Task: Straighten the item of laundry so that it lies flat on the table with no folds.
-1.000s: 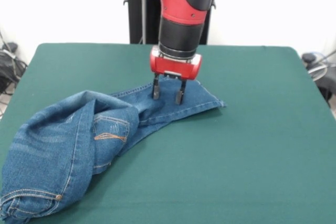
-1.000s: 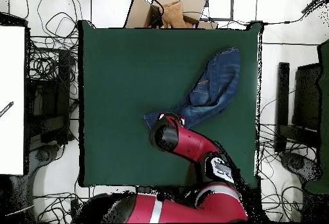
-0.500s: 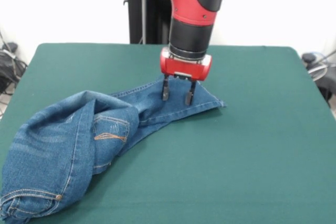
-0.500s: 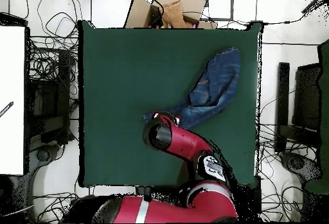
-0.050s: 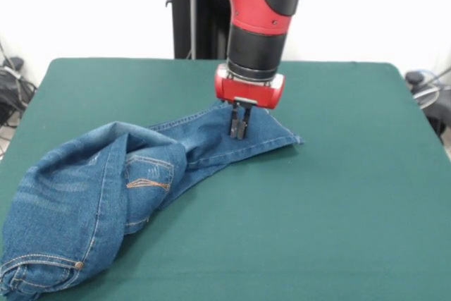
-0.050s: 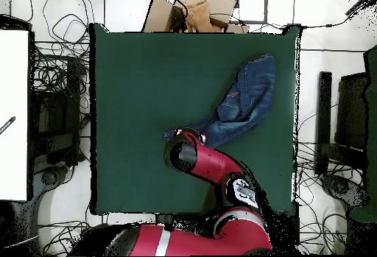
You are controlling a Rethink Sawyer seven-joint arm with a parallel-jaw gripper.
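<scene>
The item of laundry [image 5: 106,181] is a small pair of blue jeans, crumpled and folded over itself on the table [image 5: 352,188]. Its waistband with a brass button lies at the front left corner. One leg stretches toward the table's middle. My gripper [image 5: 239,130] stands upright on that leg near its hem, fingers pressed together over the denim. In the overhead view the jeans [image 6: 247,92] lie right of centre on the table [image 6: 147,85], and the arm [image 6: 193,158] covers the leg's end and hides the gripper.
Cables and dark equipment lie along both sides of the table [image 6: 59,121]. A cardboard box [image 6: 193,11] sits beyond the far edge, and a white board [image 6: 13,114] lies at the left. Bare green cloth spreads over the table's left half in the overhead view.
The arm shifted a little along the leg toward its hem, then stopped. The fingers, spread apart half a second ago, have closed together over the denim.
</scene>
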